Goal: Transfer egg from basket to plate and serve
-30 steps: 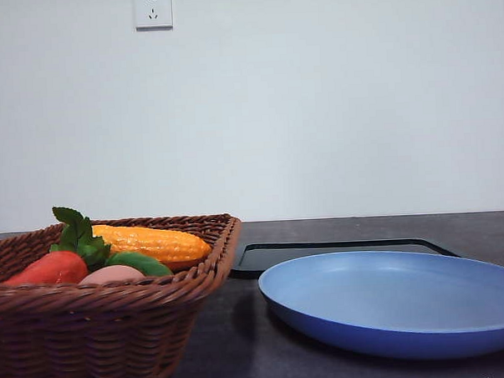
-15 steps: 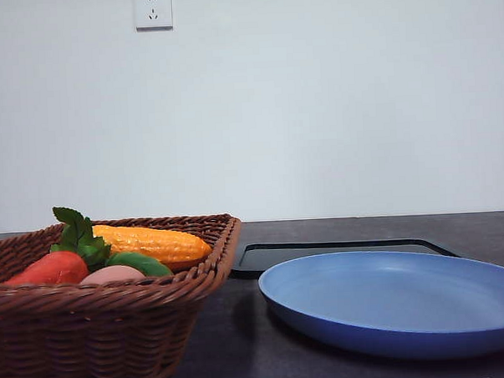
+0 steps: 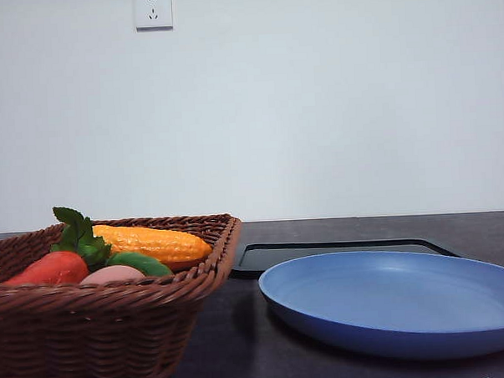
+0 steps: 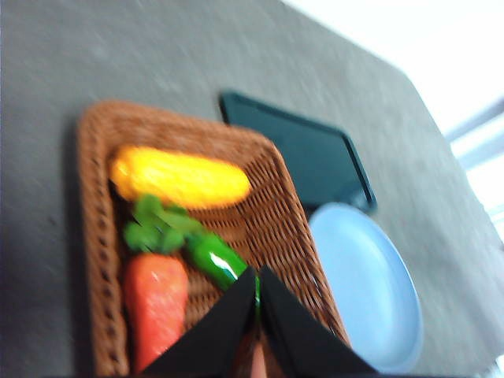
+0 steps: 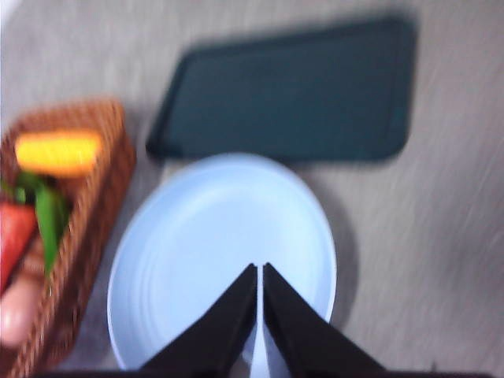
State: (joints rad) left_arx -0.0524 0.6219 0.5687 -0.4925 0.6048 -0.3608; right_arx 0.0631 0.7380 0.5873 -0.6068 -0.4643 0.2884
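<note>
Egg (image 3: pixel 110 274): you see it in the basket, near the front wall, a pinkish dome between the red-orange vegetable (image 3: pixel 53 267) and the green pepper (image 3: pixel 140 262). Only its top clears the rim in the front view.

Basket (image 3: pixel 116 329): it sits on your left side of the dark table (image 3: pixel 233 340). The egg's top shows above its braided rim on the near side; the corn cob (image 3: pixel 154 243) lies across the back.

Plate (image 3: pixel 391 304): it is on the right, bare, with its raised rim just beside the basket's right wall — a narrow strip of table shows between them.

Black tray (image 3: pixel 338 250): it lies flat behind the plate, and the plate's far edge overlaps its front edge in the front view.

Left gripper (image 4: pixel 257 283): it hangs over the basket's near end, fingers pressed together with nothing between them. The tips sit over the pepper's end and the basket's plate-side wall, and the egg is mostly hidden behind them.

Right gripper (image 5: pixel 260 272): it is clenched too, empty, and hangs over the plate's middle.

Open room: you have free table beyond the tray and to the right of the plate. Over the basket, the leaves (image 3: pixel 76 233) and corn crowd the back half.

Sharpness: both wrist views are blurred, so fine edges there are unsure.
</note>
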